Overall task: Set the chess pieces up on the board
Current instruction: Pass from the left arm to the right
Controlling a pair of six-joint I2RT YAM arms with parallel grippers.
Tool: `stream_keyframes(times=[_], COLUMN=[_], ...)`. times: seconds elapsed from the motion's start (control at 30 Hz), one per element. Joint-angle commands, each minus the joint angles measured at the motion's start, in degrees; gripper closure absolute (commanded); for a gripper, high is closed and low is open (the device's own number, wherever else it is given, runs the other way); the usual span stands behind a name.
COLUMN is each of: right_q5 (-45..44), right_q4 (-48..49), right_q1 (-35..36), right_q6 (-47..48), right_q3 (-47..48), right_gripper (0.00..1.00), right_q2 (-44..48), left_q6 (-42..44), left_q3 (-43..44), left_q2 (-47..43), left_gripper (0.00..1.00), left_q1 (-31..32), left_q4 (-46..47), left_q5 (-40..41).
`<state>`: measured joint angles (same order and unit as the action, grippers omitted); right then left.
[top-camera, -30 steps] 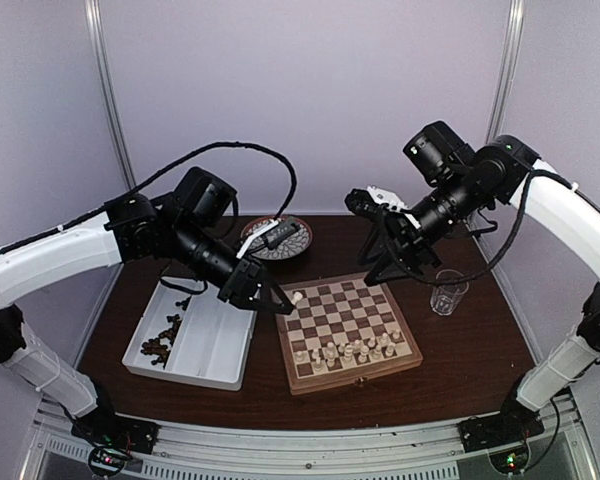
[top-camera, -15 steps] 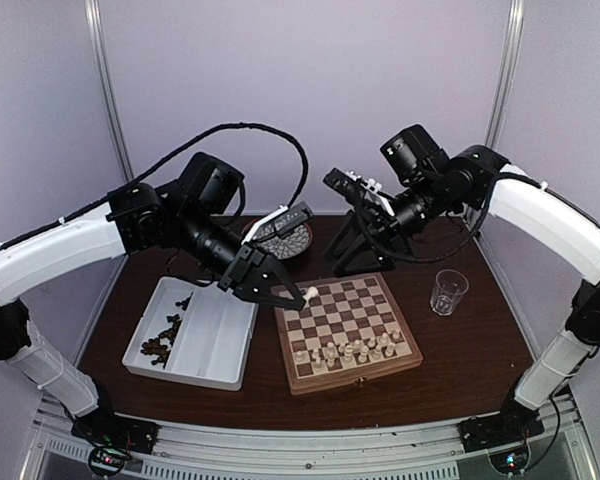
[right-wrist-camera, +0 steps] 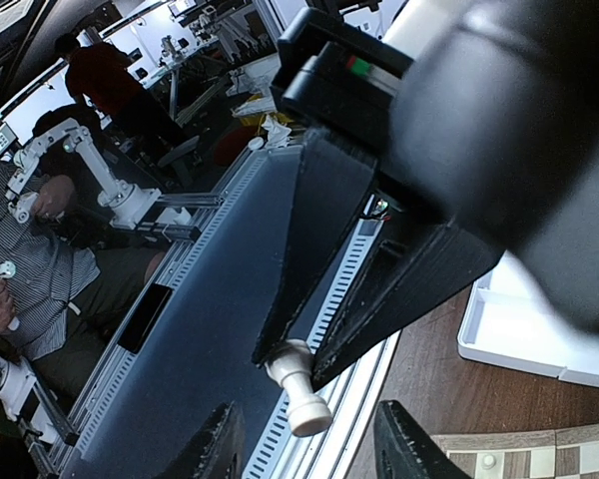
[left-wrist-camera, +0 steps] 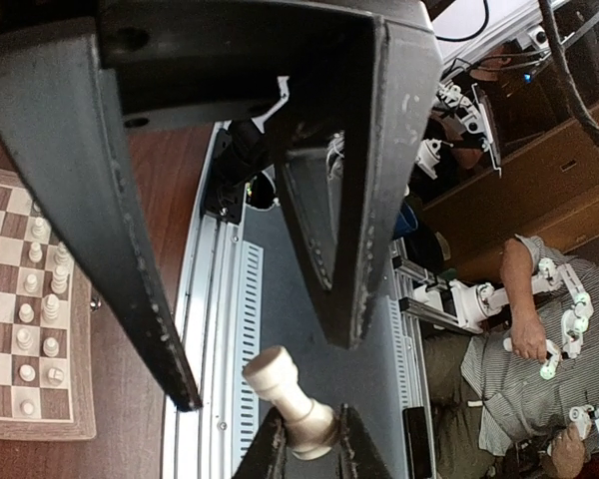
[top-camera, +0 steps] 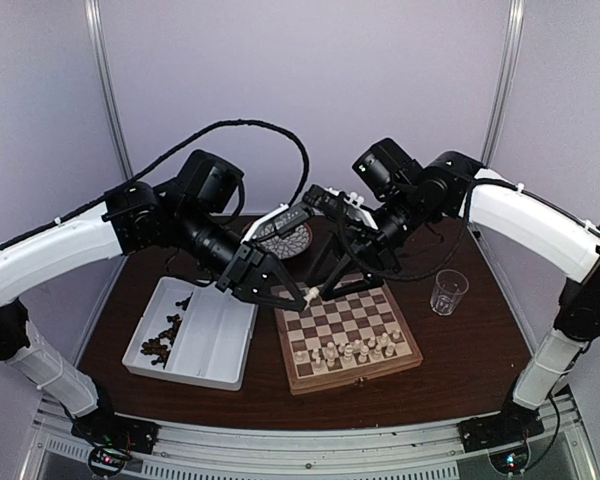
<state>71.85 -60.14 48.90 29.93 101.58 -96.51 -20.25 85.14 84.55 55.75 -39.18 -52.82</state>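
My left gripper [top-camera: 306,295] is shut on the base of a cream chess piece [top-camera: 309,293] and holds it in the air over the far left corner of the board [top-camera: 355,373]. The piece [left-wrist-camera: 288,391] sticks out between my left fingertips [left-wrist-camera: 266,451]. My right gripper [top-camera: 325,284] is open, its jaws spread on either side of that piece without touching it. The right wrist view shows the piece [right-wrist-camera: 299,390] pinched by the left fingers, just beyond my right gripper [right-wrist-camera: 309,449]. Several cream pieces [top-camera: 346,350] stand in the board's near rows. Dark pieces [top-camera: 161,345] lie in the white tray [top-camera: 220,350].
A round patterned plate [top-camera: 284,240] lies behind the board, partly hidden by the arms. A clear glass [top-camera: 447,291] stands right of the board. The board's edge shows in the left wrist view [left-wrist-camera: 35,431] and the tray's corner in the right wrist view [right-wrist-camera: 524,334].
My right arm has swung left and down from over the table's back until its open jaws straddle the held piece. My left gripper moved right and up with the piece.
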Motion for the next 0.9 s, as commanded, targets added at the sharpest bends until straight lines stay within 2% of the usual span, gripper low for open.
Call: stream_keyframes(times=[0.0, 0.1, 0.27, 0.63, 0.87], right_q5=[1.9, 2.4, 3.1, 5.4, 6.8], right_q4=[-3.5, -3.6, -3.0, 4.6, 11.6], right_q1=[1.2, 1.2, 1.4, 1.5, 1.5], right_q6=[2.1, 1.7, 0.8, -7.0, -14.1], right_q3=[1.4, 1.5, 0.9, -1.5, -3.6], right_gripper=[0.55, 0.58, 0.59, 0.63, 0.71], right_q2=[-0.6, -0.7, -0.7, -0.3, -0.5], left_q6=[0.3, 0.4, 0.8, 1.1, 1.3], left_q3=[1.5, 1.4, 0.8, -0.3, -0.8], left_q2=[-2.3, -2.4, -3.4, -4.1, -3.9], left_gripper=[0.94, 0.94, 0.95, 0.95, 0.94], left_q1=[0.2, 0.3, 0.2, 0.2, 0.3], left_q4=[3.4, 3.4, 4.2, 5.6, 5.7], left_q5=[0.3, 0.9, 2.5, 6.4, 7.9])
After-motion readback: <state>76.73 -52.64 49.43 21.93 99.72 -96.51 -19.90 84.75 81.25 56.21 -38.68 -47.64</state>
